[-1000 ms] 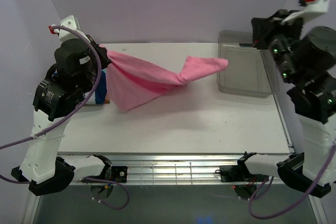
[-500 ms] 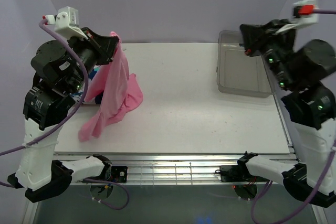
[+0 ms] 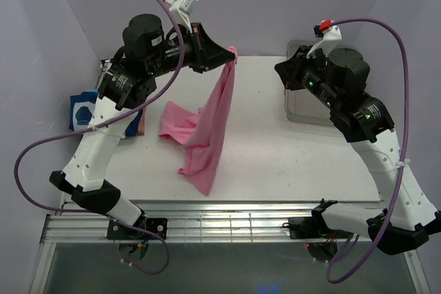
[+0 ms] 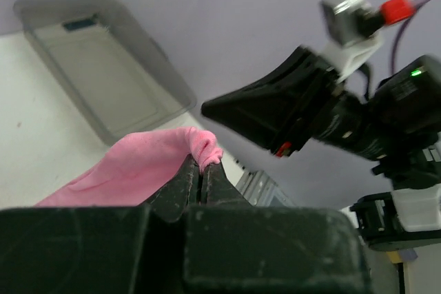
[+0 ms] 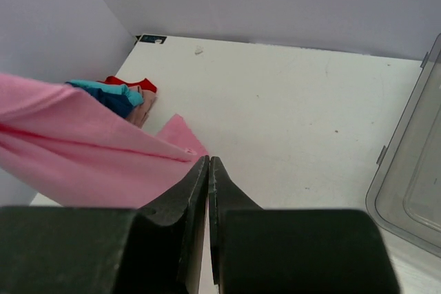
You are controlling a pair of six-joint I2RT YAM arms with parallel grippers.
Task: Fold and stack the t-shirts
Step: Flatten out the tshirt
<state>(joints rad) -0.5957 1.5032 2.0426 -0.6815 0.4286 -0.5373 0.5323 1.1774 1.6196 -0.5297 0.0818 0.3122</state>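
one pink t-shirt (image 3: pixel 210 129) dangles mid-frame, pinched in the left claw (image 3: pixel 231 53), not yet folded; the right claw (image 5: pixel 208 164), closed empty, likely needs another corner.

A white table (image 3: pixel 289 163) carries a folded stack (image 3: pixel 83 111) at its left edge, a clear bin (image 5: pixel 413 191) at far right, and, left of centre, the trailing folds of a pink tee (image 3: pixel 207 135).

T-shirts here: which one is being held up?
The pink t-shirt, hanging from the left gripper; the others lie folded in a stack, blue on top.
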